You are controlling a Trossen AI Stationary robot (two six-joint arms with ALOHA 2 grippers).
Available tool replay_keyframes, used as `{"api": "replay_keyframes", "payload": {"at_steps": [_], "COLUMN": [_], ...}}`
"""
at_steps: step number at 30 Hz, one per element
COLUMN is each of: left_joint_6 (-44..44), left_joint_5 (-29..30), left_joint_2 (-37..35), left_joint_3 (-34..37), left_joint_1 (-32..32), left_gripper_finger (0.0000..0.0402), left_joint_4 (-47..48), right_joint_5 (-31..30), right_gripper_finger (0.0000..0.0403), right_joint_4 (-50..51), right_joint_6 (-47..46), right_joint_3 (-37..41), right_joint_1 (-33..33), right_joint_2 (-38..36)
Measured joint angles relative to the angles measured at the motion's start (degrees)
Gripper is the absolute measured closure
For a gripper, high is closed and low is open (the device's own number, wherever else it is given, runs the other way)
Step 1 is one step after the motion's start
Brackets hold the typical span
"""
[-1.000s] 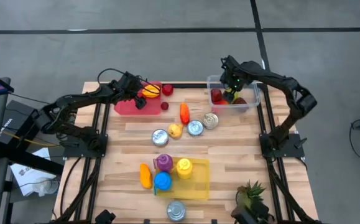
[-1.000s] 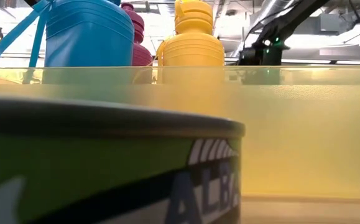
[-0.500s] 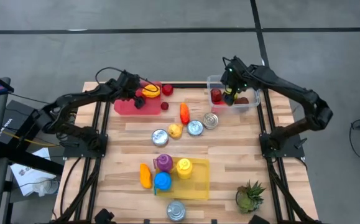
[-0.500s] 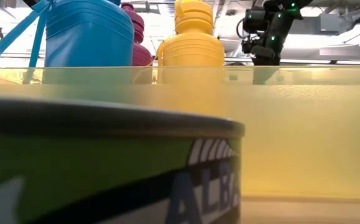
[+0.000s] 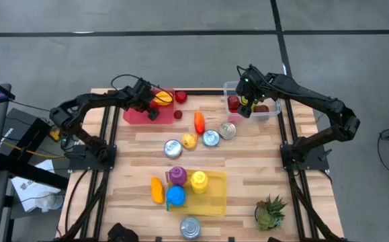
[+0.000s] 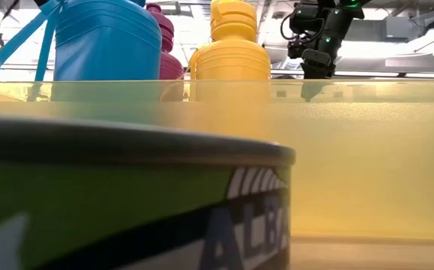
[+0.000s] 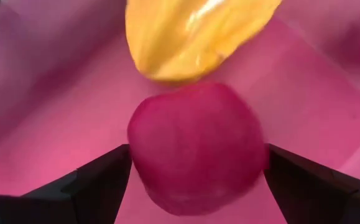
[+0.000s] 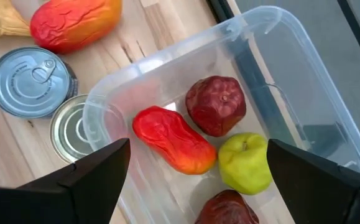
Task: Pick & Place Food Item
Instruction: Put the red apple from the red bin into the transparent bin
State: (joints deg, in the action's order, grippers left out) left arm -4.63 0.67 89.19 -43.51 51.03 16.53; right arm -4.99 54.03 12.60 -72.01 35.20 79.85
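My right fingers [image 8: 192, 180] hang spread wide above the clear bin [image 8: 273, 25] at the far right of the tabletop [image 5: 248, 161], holding nothing. Inside the bin I can see a dark red apple [image 8: 216, 104], a red-orange pepper [image 8: 173, 140], a green apple [image 8: 247, 163] and the top of another dark red fruit [image 8: 229, 208], so I judge that several food items are already sorted there.

My left fingers [image 7: 195, 180] are down in the pink tray [image 7: 316, 106] at the far left, also spread, with a round red fruit [image 7: 195, 149] sitting between them and a yellow-orange fruit [image 7: 192, 34] just beyond it. The tips sit at the red fruit's sides; I cannot tell whether they touch it, and I have not lifted it.

Plenty is left, by my reckoning. On the tabletop between tray and bin lie an orange-red pepper [image 5: 199, 121], a small yellow fruit [image 5: 189, 140] and two small red fruits [image 5: 181, 97], among three tins [image 5: 211, 138]. Near the front edge, a yellow tray [image 5: 214, 195] holds bottles [image 5: 176, 195].
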Motion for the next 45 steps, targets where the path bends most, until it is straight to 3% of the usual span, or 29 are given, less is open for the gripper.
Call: {"api": "replay_keyframes", "payload": {"at_steps": [4, 10, 18, 23, 28, 35, 41, 45], "left_joint_6": [0.28, 0.33, 0.76, 0.74, 1.98, 4.99, 6.38, 6.18], "left_joint_5": [3.67, 4.91, 4.77, 0.65, -8.1, -16.8, -17.57, -17.55], "left_joint_2": [1.22, -1.88, -10.88, -16.76, -22.0, -23.2, -22.72, -21.58], "left_joint_3": [0.02, 0.07, 0.09, 1.24, 7.45, 15.77, 17.31, 17.32], "left_joint_1": [-0.01, -0.45, -4.45, -9.24, -14.32, -18.35, -20.78, -23.17], "left_gripper_finger": [0.0078, 0.0159, 0.0161, 0.0161, 0.0161, 0.0161, 0.0161, 0.0161], "left_joint_4": [-0.89, -3.16, -3.47, -7.84, -27.22, -52.36, -58.29, -60.7], "right_joint_5": [0.0, 0.0, 0.45, 1.96, 11.76, 24.45, 30.35, 30.49], "right_gripper_finger": [0.004, 0.0042, 0.0042, 0.0042, 0.0042, 0.0042, 0.0035, 0.0012], "right_joint_4": [-0.4, -0.98, -3.19, -6.58, -19.32, -48.08, -70.3, -77.03], "right_joint_6": [-0.18, -0.61, -0.61, -0.63, -0.65, -4.58, -10.92, -11.19], "right_joint_3": [0.0, -0.02, -0.02, 0.22, 3.14, 11.0, 16.13, 16.19], "right_joint_1": [0.04, 0.04, 0.04, -0.5, -2.95, -6.86, -9.31, -10.76], "right_joint_2": [0.0, 0.0, 0.0, 0.0, 0.01, 0.22, 3.76, 8.11]}}
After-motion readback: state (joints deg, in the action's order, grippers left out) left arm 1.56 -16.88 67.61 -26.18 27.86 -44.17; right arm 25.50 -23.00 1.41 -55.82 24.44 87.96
